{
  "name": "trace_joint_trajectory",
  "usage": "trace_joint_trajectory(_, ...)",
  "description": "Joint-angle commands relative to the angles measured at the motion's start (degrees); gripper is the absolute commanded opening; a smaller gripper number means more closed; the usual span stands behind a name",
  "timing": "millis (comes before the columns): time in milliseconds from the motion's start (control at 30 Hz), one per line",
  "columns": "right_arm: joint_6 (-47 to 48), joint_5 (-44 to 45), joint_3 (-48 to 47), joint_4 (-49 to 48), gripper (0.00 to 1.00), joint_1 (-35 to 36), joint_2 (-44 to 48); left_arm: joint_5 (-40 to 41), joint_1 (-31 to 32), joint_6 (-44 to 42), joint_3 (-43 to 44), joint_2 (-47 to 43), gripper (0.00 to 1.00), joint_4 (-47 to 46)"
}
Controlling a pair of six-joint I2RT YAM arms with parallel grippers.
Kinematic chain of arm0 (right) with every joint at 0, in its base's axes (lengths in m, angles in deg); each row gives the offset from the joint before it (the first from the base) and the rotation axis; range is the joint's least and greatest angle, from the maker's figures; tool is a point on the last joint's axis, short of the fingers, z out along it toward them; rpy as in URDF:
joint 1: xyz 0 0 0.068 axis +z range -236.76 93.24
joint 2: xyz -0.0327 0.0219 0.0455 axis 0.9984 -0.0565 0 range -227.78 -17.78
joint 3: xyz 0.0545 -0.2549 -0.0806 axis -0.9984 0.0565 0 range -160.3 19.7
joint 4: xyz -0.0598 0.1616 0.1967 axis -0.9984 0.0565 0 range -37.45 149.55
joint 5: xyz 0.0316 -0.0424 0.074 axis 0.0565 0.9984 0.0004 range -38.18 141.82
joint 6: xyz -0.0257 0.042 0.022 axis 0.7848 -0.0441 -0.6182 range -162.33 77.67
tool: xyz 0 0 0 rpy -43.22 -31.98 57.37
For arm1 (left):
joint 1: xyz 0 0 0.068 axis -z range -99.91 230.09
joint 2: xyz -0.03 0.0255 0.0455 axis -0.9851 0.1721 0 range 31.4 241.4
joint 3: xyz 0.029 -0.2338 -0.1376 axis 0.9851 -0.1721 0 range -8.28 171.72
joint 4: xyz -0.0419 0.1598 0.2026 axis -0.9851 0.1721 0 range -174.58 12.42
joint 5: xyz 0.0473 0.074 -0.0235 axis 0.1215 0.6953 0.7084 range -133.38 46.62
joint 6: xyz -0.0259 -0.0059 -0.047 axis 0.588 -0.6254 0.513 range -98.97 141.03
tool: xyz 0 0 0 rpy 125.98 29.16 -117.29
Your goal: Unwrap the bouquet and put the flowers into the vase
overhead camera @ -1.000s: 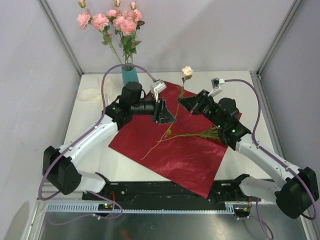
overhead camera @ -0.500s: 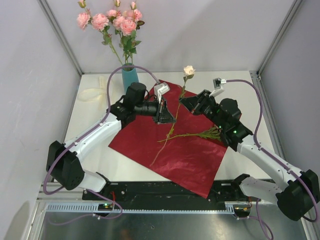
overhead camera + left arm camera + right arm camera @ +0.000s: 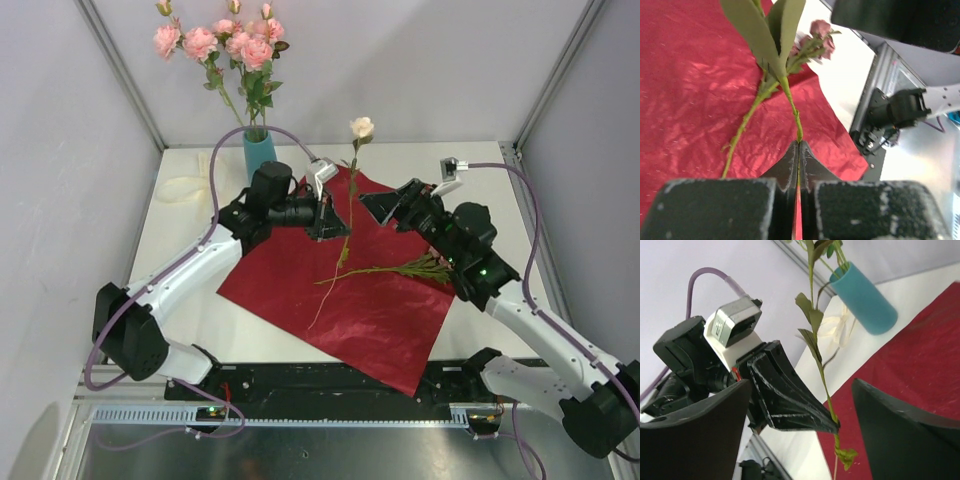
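The left gripper is clenching the thin green stem of a cream rose — in the left wrist view its two fingers are pressing flat together with the stem pinched between them. The rose is hanging tilted in the air above the dark red wrapping paper, with its bloom up and leaning toward the back of the table. Its bare lower end is pointing down at the near-left part of the sheet, and whether that end is touching the paper cannot be told.

The right gripper is standing released just to the right of the stem, its jaws wide apart and gripping nothing. In the right wrist view the leafy stem is showing between its two spread fingers, held farther out by the tips of the left gripper.

The wrapping paper is lying unfolded and flat in the middle of the table, one corner pointing toward the arms' bases. A second flower is lying across it, its leafy end running under the right arm — the left wrist view is showing its small dusky mauve blooms at the paper's edge.

The teal vase is standing upright at the back left of the table, behind the left arm, and is holding a bunch of pink roses. A cream ribbon is lying loose on the table to the left of the vase.
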Motion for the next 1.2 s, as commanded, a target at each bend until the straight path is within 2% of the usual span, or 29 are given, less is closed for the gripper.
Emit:
trace_joint_trajectory(0, 1.72, 3.01, -2.59, 2.52, 0.95, 0.34, 4.69, 10.16, -0.97, -0.68, 4.85, -4.09, 0.0, -1.3)
trace_joint_trajectory(100, 2.81, 4.06, -2.6, 5.05, 0.99, 0.32, 7.51, 18.16, -3.18, -1.8, 7.64, -5.88, 0.0, -1.41)
trace_joint_trajectory(300, 5.19, 6.01, -2.17, 9.15, 0.99, 0.25, 12.18, 31.41, -9.4, -4.01, 15.7, -7.21, 0.0, -3.57)
trace_joint_trajectory(533, 8.54, 8.76, -1.85, 10.39, 0.99, -0.25, 14.22, 45.3, -13.69, -12.85, 20.01, -5.53, 0.0, -19.15)
trace_joint_trajectory(867, 10.61, 7.89, -1.84, 9.83, 0.99, -2.94, 12.64, 44.32, -22.6, -15.9, 33.97, 6.87, 0.0, -26.11)
trace_joint_trajectory(1167, 10.65, 4.51, -1.37, 10.18, 0.99, -6.74, 12.83, 39.84, -26.54, -14.88, 36.29, 14.89, 0.0, -30.1)
